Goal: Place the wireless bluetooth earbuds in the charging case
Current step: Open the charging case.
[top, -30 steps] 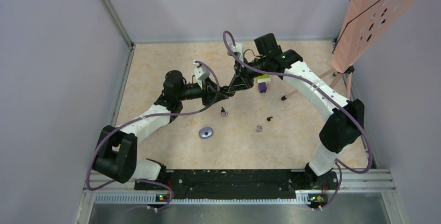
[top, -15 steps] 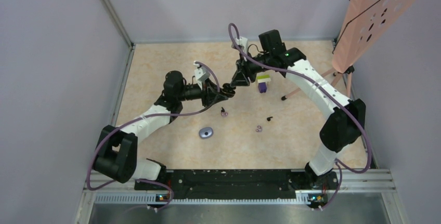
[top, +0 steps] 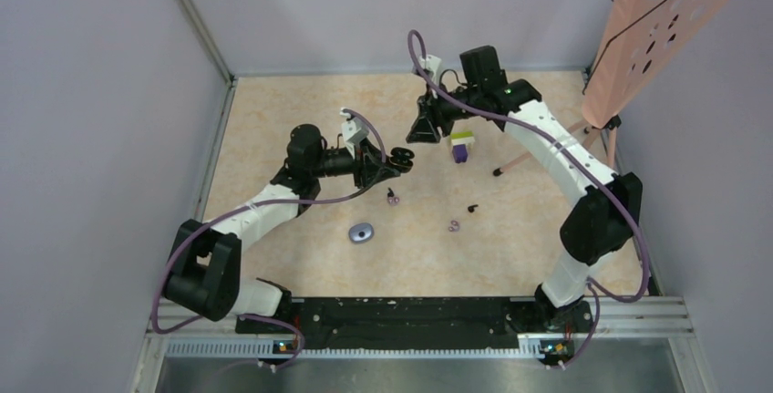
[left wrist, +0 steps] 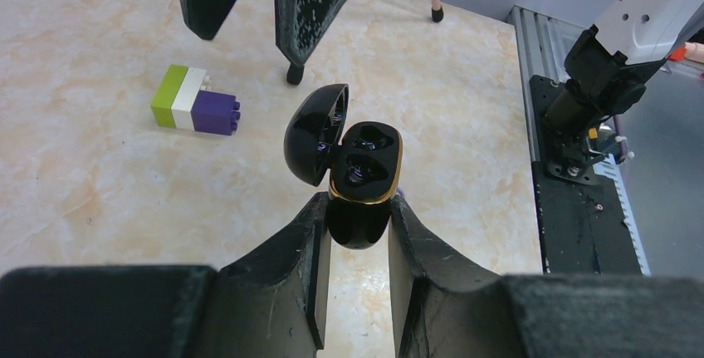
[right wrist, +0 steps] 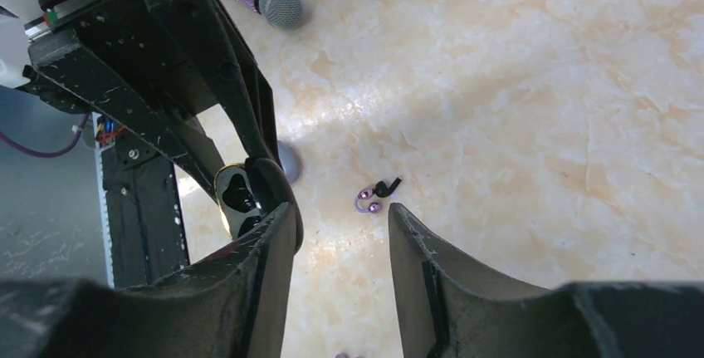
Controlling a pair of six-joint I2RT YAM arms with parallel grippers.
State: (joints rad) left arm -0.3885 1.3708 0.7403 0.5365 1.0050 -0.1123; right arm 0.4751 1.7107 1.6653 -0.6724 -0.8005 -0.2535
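Top view: my left hand is pinched on the charging case, held off the surface with its lid open. My right hand sits just beyond it, spread, with nothing in it. All the earbuds lie loose on the surface on the near side of both hands. A stemmed black earbud and a purple clip-shaped one are just nearside of my left hand. The other black earbud and the other purple one are off to its right. The green-and-purple block is beside my right hand and is not a target.

Left wrist view: my fingers clamp the case's lower body. The lid is swung left and both wells face up. They look empty, but the gloss makes that hard to confirm. The right hand's fingers hang ahead of the case, apart.

Right wrist view: the gap between my right fingers is bare. The stemmed black earbud and the purple clip-shaped one lie on the surface just ahead of that gap, and the case is left of my fingers.

My read is that the case is ready and the first pick comes next. I'd bring the right hand straight down with the gap centred on the stemmed bud. Pinch the round body, not the stem, and close slowly, since a bud this tiny will likely squirt out. The left hand should hold the wells level and steady. Check which well fits the bud before lowering it in.
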